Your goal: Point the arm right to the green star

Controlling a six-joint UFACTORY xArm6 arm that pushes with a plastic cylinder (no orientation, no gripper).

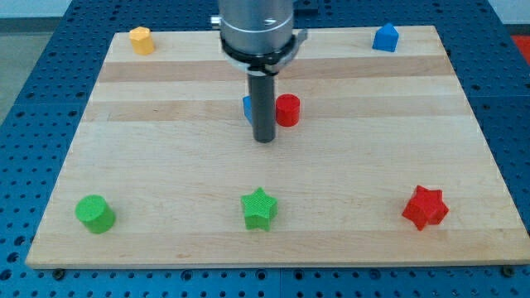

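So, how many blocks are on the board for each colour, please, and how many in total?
Green: 2, the green star and the green cylinder.
Red: 2, the red star and the red cylinder.
Blue: 2, the blue block at the view's top right and the blue block partly hidden behind my tip.
Yellow: 1, the yellow block.
Total: 7 blocks.

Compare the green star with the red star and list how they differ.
Colour: the green star is green, the red star red. Place: the green star lies at the bottom centre, almost straight below my tip; the red star lies at the view's bottom right, farther from my tip. Both are star-shaped, lying flat, touching nothing.
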